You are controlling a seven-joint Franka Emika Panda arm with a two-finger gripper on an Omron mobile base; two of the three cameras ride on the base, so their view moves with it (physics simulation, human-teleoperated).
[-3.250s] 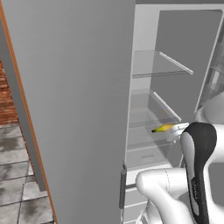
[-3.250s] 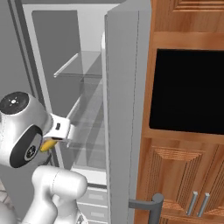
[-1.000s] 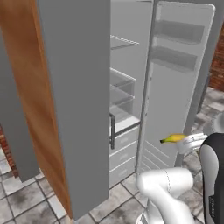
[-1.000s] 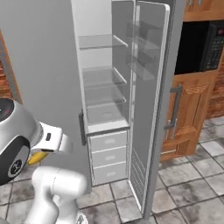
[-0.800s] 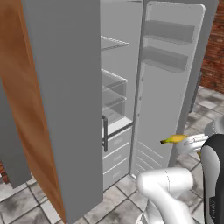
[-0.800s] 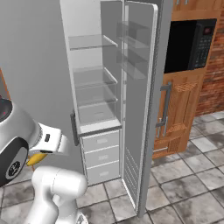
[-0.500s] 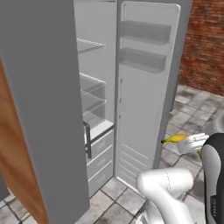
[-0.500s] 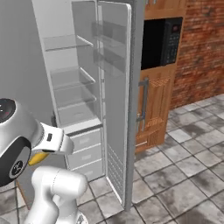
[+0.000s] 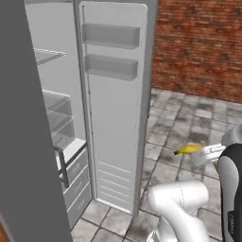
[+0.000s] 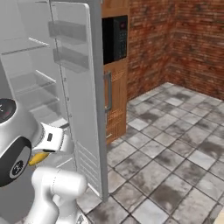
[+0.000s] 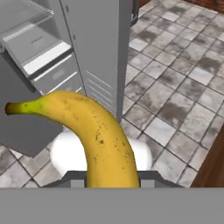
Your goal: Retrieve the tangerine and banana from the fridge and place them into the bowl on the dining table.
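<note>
Tiled floor (image 9: 189, 123), fridge (image 9: 113, 94) door ajar; banana (image 11: 94, 131) pinched between gripper (image 9: 206, 153) jaws, its tip jutting forward beyond them.

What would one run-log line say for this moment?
gripper: shut on banana | fridge: door open | banana clear of shelves, above tiled floor

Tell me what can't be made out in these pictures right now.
- Jaws: in the hand view the banana between them covers their inner faces.
- Banana: in the right base view just a tip shows, the arm's dark joint hides the rest.
- Fridge interior: in the left base view the near grey door hides most shelves.
- Fridge drawers' contents: closed fronts hide them.
</note>
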